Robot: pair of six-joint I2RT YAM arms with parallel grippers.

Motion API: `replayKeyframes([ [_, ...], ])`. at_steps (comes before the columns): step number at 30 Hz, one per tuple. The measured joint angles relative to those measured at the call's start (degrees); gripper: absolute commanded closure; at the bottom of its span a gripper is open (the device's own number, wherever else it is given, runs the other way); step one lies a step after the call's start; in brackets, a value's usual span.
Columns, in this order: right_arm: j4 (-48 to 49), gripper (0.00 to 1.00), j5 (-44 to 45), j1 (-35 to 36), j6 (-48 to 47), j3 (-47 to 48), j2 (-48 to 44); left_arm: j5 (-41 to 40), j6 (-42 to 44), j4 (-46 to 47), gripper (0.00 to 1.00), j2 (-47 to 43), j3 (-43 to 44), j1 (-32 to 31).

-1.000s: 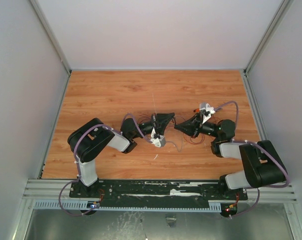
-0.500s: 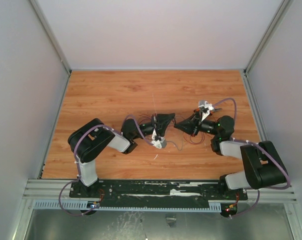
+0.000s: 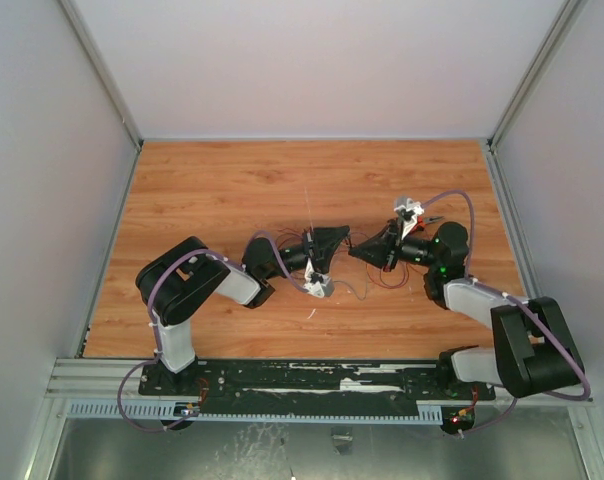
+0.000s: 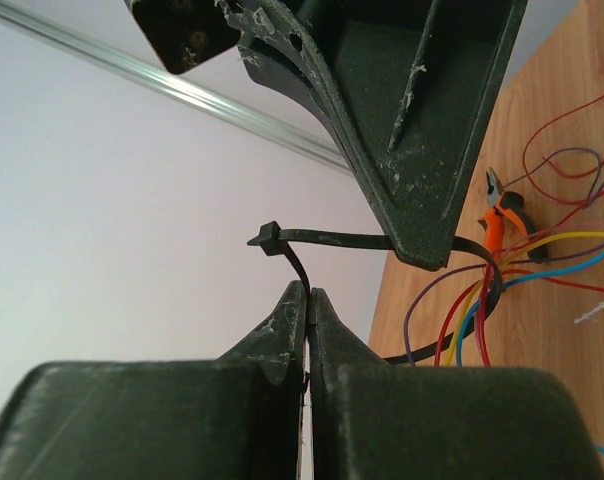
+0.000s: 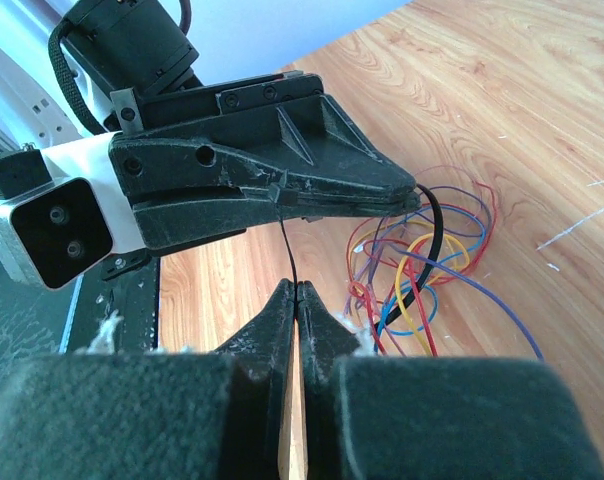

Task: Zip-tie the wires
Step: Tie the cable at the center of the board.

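The wires (image 3: 380, 277) lie in a loose coloured tangle on the wooden table (image 3: 212, 190), just right of centre. A black zip tie (image 4: 332, 238) loops round the wires (image 4: 452, 330); its small head juts out to the left. My left gripper (image 4: 308, 292) is shut on the strip just below the head. My right gripper (image 5: 296, 288) is shut on a thin stretch of the same zip tie (image 5: 434, 235), which curves down round the wires (image 5: 422, 300). Seen from above, the left gripper (image 3: 346, 238) and right gripper (image 3: 354, 250) meet tip to tip.
Orange-handled pliers (image 4: 497, 220) lie on the table beyond the wires. A small white scrap (image 3: 311, 314) sits near the left arm. Grey walls enclose the table on three sides, and a metal rail runs along the near edge.
The right arm's elbow and shoulder have swung toward the near right and its wrist has turned a little. Both gripper tips stay together at the centre, still shut.
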Motion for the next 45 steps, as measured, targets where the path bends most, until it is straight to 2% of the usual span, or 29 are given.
replayKeyframes([
  [17,-13.31,1.00,0.81,-0.02,-5.22,0.17,-5.09,0.02,2.91,-1.66,1.00,0.00,-0.02,-0.02],
  [45,-23.34,1.00,1.75,-0.02,-5.75,2.43,-8.31,-3.34,12.24,-8.74,1.00,-2.75,-0.46,-0.81],
])
